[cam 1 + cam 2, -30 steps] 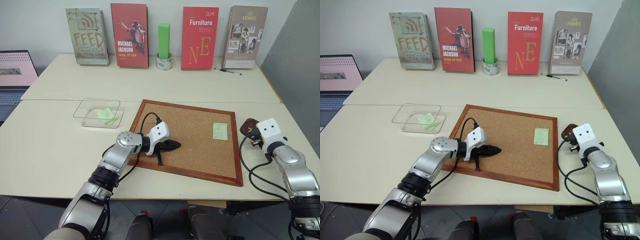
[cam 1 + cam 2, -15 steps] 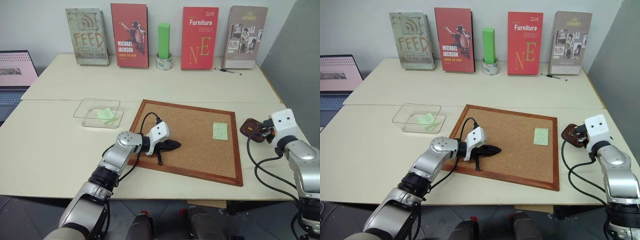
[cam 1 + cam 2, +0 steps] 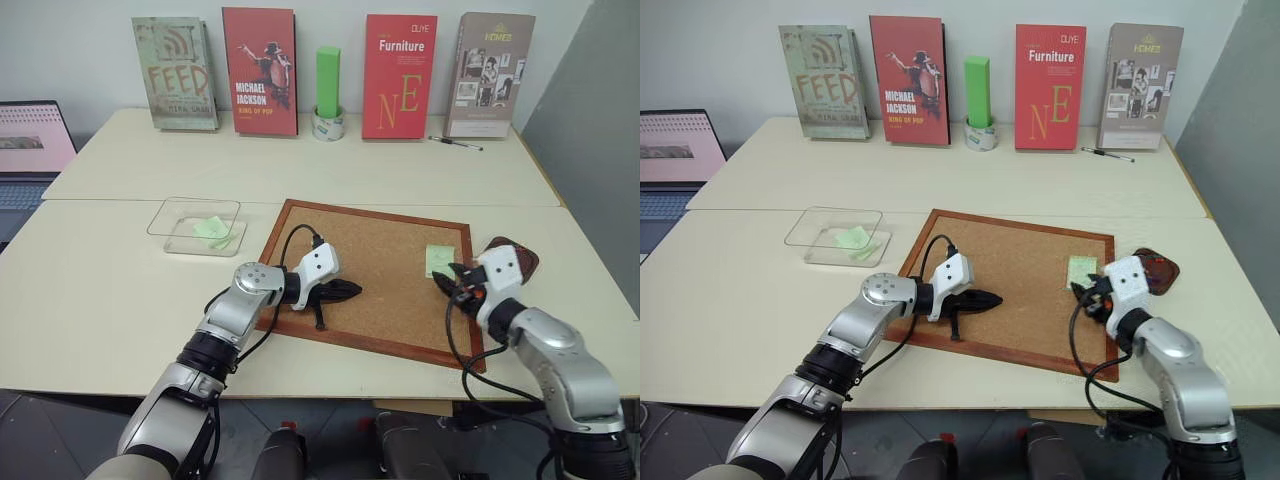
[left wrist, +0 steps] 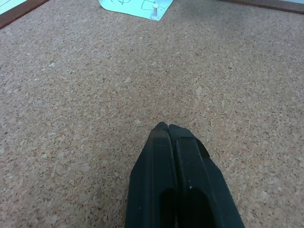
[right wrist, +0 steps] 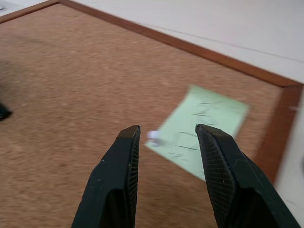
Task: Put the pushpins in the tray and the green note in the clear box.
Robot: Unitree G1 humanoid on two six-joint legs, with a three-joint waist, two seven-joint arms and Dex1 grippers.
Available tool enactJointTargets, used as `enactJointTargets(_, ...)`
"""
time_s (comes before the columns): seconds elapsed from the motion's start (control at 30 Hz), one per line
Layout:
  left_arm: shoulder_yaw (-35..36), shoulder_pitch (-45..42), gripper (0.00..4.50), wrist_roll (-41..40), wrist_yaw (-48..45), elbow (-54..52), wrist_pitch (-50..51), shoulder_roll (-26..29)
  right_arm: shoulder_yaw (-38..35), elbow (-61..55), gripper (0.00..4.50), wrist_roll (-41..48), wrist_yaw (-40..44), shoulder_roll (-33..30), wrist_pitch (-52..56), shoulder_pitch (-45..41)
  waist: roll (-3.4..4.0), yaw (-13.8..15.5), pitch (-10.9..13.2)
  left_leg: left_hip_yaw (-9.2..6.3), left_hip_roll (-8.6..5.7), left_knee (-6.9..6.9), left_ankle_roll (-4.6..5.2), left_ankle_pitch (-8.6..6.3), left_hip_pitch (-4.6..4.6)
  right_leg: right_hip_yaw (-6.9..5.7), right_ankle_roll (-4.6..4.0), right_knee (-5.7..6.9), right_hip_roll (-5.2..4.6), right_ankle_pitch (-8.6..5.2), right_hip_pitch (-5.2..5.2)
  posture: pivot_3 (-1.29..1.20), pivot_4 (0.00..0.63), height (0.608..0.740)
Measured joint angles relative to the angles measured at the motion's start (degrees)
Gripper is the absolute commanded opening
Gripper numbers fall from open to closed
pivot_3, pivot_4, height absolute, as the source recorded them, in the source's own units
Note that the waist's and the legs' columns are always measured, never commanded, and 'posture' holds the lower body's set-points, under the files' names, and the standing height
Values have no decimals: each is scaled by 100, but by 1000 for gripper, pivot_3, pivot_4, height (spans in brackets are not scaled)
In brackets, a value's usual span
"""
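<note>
The right gripper (image 5: 166, 137) is seen with its two black fingers (image 5: 116, 190) set moderately apart, and nothing is held between them. In the right wrist view, the green note (image 5: 204, 128) lies on the cork board (image 5: 71, 85) just beyond the fingertips, in the centre-right of the frame, and is visible through the gap between the fingers. A small pale pushpin (image 5: 153, 136) stands at the note's near corner, just beside the tip of the finger on the frame's left; contact cannot be confirmed. In the left eye view this gripper is located at the right edge of the board, just below the note.

The left gripper (image 4: 167, 127) is seen with its fingers pressed fully together, and nothing is held. Its tip is positioned low over the bare cork; contact with the surface cannot be determined. In the left wrist view, the note and its pin appear at the top centre of the frame, well apart from the fingertips.

The tray (image 3: 522, 252) is located at the right of the left eye view, on the table (image 3: 100, 290) just beyond the board's right edge and behind the right gripper. The clear box (image 3: 195, 226) is located at the centre left, beside the board's upper left corner, with pale green paper (image 3: 215, 231) inside it.
</note>
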Motion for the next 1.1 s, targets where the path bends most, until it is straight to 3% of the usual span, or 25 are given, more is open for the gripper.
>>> enactJointTargets(0.47, -1, 21, 0, 0, -3, -42, 2, 1, 309, 890, 1968, -380, -130, 87, -445, -381, 0, 2, 0, -1, -1, -1, 0, 0, -3, -1, 0, 1, 0, 0, -1, 0, 150, 740)
enactJointTargets(0.83, 6, 32, 0, 0, 12, -53, 4, 1, 303, 984, 89, -409, -187, 104, -473, -381, 0, 1, 0, -1, -1, -1, 0, 0, -3, -1, 0, 2, 0, 0, -1, 0, 150, 740)
enactJointTargets(1.1, 12, 36, 0, 0, 22, -53, -4, 1, 301, 956, 29, -360, -186, 105, -486, -380, 0, 1, 0, -1, -1, 0, 0, 0, -3, -1, 0, 2, 0, 0, -1, 0, 150, 740)
